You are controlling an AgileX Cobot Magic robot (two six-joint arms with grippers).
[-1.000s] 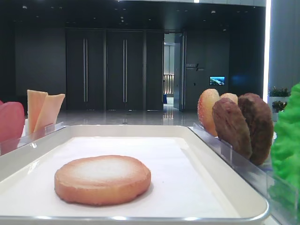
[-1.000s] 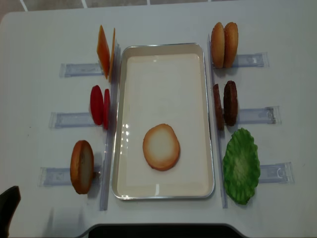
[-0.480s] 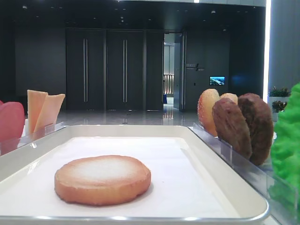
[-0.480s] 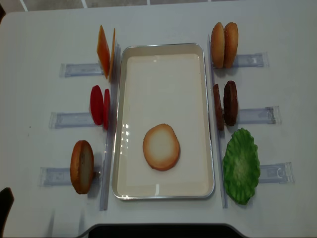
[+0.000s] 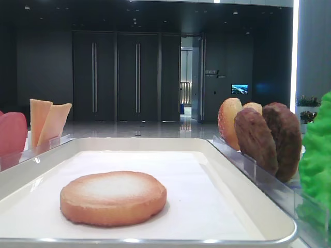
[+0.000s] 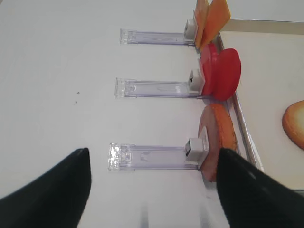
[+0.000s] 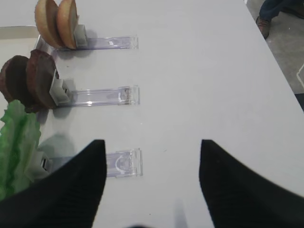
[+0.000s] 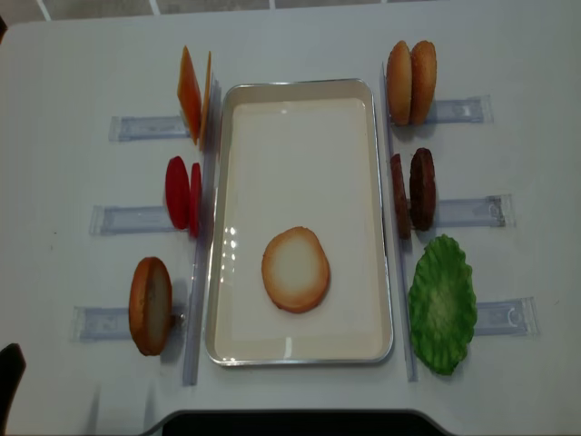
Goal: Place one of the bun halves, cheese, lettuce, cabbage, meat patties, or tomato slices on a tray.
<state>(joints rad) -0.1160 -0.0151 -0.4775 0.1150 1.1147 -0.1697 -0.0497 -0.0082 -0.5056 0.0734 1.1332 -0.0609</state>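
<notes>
One bun half (image 8: 296,269) lies flat, pale face up, on the white tray (image 8: 300,86). Left of the tray, cheese (image 8: 193,94), tomato slices (image 8: 182,193) and another bun half (image 8: 150,305) stand on edge. On its right stand two bun halves (image 8: 410,82), meat patties (image 8: 413,189) and lettuce (image 8: 442,302). My left gripper (image 6: 153,156) is open and empty, hovering near the standing bun half (image 6: 217,140); only a dark tip (image 8: 7,381) shows in the overhead view. My right gripper (image 7: 151,145) is open and empty over the table beside the lettuce (image 7: 16,147).
Clear plastic holder rails (image 8: 118,322) lie on the white table, reaching outward from each standing item on both sides of the tray. One such rail (image 7: 122,164) sits ahead of my right gripper. The table's front edge (image 8: 290,416) runs close below the tray.
My left gripper has drawn back toward the lower left corner of the overhead view. The food and the tray have not moved.
</notes>
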